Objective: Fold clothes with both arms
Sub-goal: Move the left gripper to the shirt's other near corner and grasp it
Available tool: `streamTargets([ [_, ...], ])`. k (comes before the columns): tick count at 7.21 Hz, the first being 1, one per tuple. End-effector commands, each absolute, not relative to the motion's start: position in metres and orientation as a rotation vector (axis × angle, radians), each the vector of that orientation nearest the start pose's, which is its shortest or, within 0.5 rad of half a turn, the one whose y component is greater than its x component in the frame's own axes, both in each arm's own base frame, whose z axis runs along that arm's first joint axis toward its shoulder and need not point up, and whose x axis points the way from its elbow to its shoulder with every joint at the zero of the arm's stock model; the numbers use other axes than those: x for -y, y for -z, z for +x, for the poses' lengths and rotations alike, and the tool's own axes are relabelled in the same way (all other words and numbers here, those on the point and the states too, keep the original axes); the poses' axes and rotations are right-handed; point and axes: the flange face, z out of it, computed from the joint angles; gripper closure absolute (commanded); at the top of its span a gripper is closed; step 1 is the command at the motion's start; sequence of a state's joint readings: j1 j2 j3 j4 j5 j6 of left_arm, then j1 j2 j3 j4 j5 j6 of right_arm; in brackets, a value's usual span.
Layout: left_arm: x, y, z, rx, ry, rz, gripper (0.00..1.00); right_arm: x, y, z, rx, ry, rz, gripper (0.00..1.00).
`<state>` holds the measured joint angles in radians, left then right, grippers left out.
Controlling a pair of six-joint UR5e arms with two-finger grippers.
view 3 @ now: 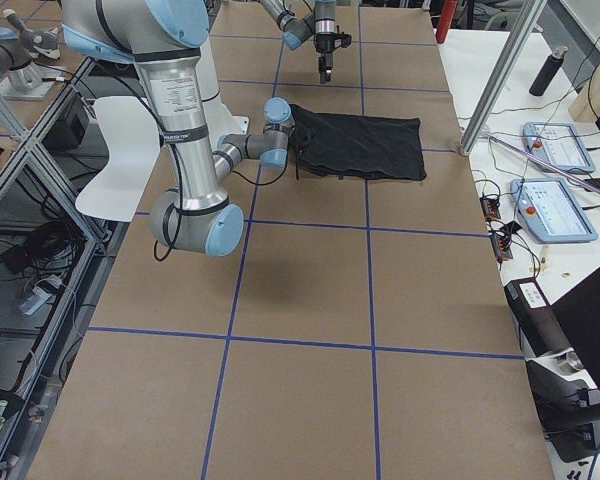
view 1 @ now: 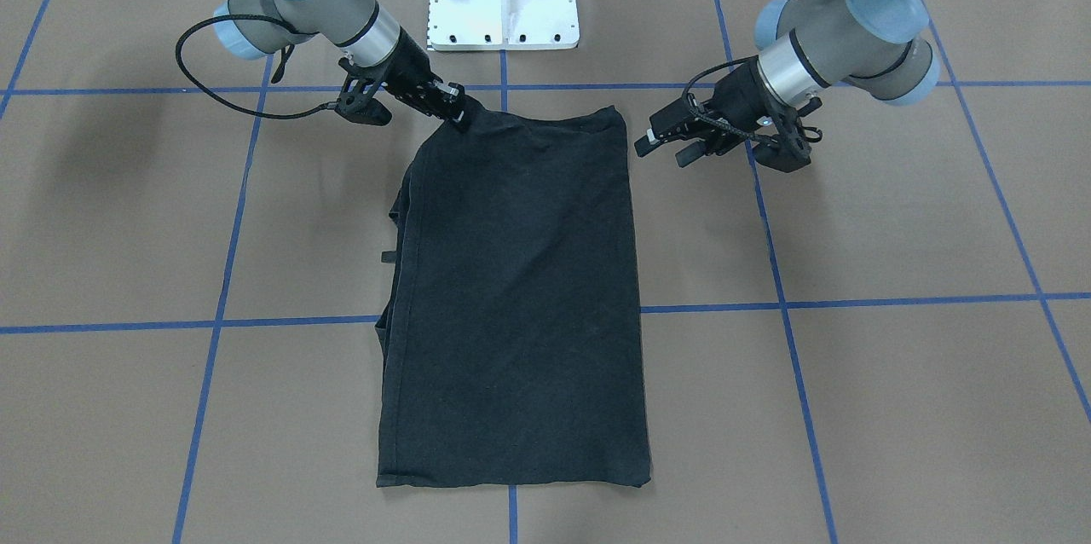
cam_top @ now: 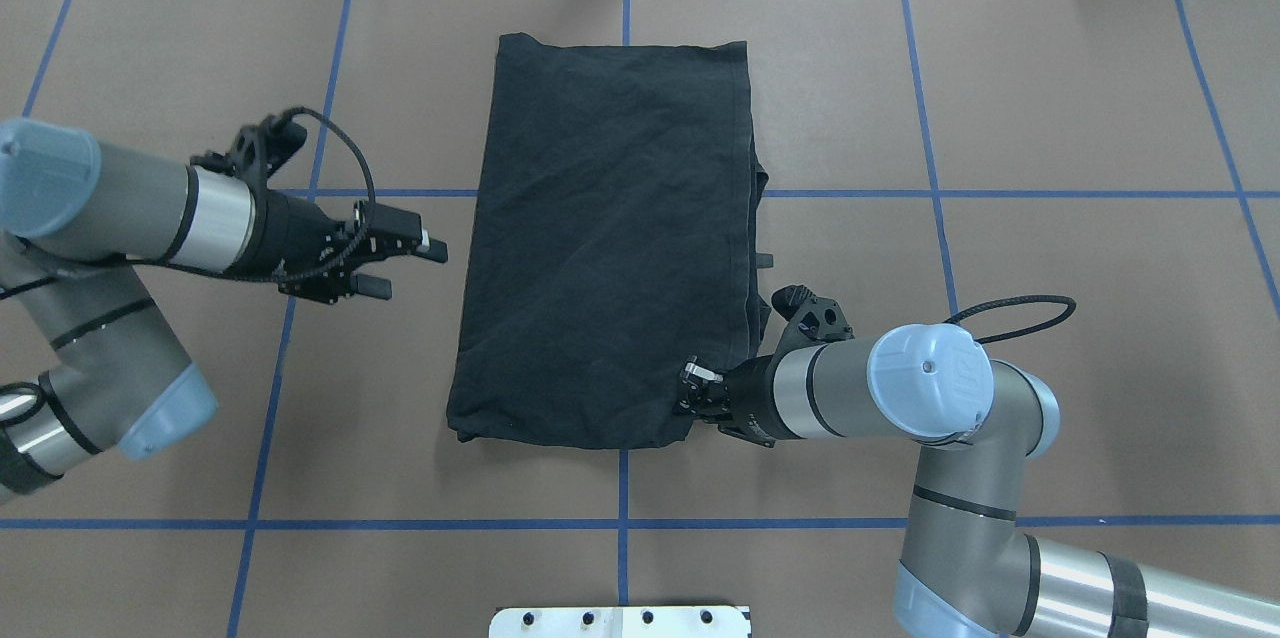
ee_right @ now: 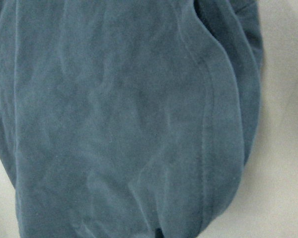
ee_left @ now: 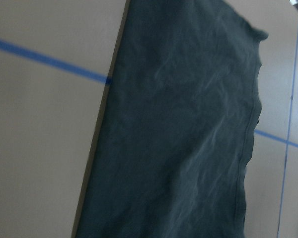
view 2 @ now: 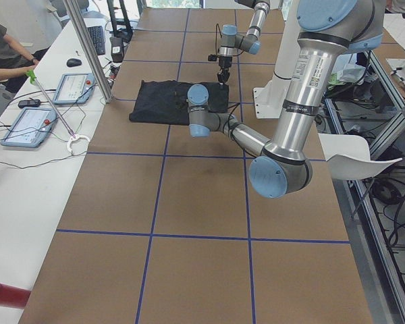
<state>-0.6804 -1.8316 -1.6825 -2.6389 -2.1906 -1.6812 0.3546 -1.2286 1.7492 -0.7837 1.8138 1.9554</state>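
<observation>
In the overhead view we see the black shirt (cam_top: 610, 238), a long strip running top to bottom at centre frame on the counter (cam_top: 1050, 118). The right end effector (cam_top: 692, 390) pinches its lower-right corner. The left end effector (cam_top: 415, 270), fingers apart, hangs beside its left edge.

Six viewpoints on one brown counter (cam_top: 1050, 68), four fixed and two wrist-borne.

Overhead exterior: high behind the robot, facing forward and down, white base plate (cam_top: 620, 621) at the bottom edge. Front-facing: across the counter, steeply down, same plate at the top, hence left arm (view 1: 852, 24) on the view's right. Exterior left and exterior right: set well back at opposite ends, looking along the counter toward each other. Wrist views: very near, filled mostly with black T-shirt (ee_left: 188, 139). Shared by all six: that T-shirt; by the fixed four: the blue tape grid (cam_top: 620, 524) too.
</observation>
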Motion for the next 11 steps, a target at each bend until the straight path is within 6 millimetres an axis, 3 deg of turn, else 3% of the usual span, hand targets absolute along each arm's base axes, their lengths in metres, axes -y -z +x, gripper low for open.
streamTargets([
  [1,0.386,-0.354,0.434,-1.433,0.187,-0.15,0.0,0.316,-0.297,-0.52,1.333,-0.466,-0.228,1.0],
  [2,0.376,-0.359,0.455,-1.421,0.193,-0.145,0.01,0.318,-0.302,-0.515,1.337,-0.468,-0.224,1.0],
  [8,0.338,-0.367,0.482,-1.398,0.136,-0.203,0.06,0.323,-0.304,-0.511,1.334,-0.466,-0.233,1.0],
  [11,0.334,-0.371,0.488,-1.39,0.131,-0.212,0.22,0.324,-0.305,-0.51,1.333,-0.467,-0.234,1.0],
])
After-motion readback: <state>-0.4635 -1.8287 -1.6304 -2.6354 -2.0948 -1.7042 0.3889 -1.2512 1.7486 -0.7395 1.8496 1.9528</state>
